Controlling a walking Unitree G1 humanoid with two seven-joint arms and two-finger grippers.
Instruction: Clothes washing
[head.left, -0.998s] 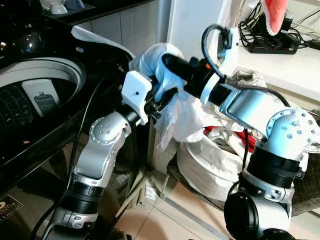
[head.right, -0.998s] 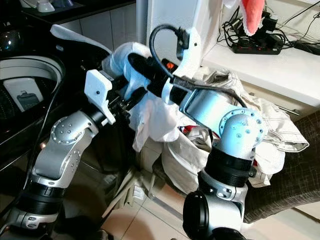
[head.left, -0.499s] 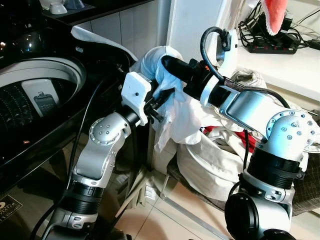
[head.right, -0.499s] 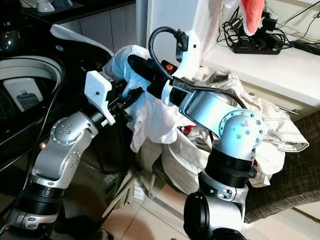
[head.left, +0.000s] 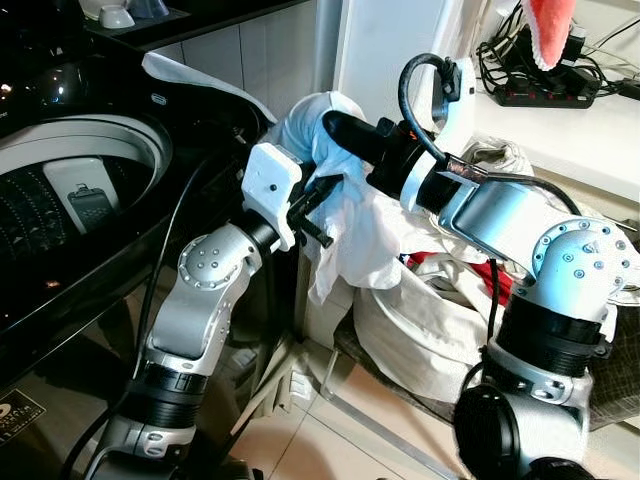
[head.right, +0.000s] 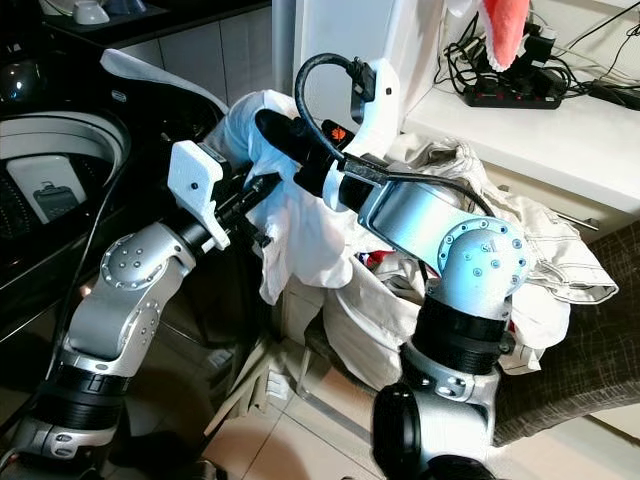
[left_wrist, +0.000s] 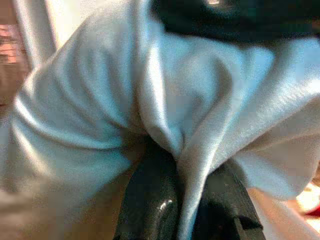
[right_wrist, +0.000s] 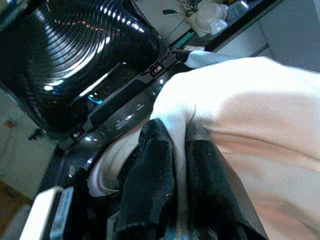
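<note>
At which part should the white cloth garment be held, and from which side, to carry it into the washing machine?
Best at its bunched upper folds, where the left gripper and right gripper already pinch the white cloth garment from opposite sides; its loose lower part hangs free.

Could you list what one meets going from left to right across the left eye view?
Washing machine drum → left gripper pinching the white garment → right gripper gripping the same garment → laundry basket → power strip on the counter.
</note>
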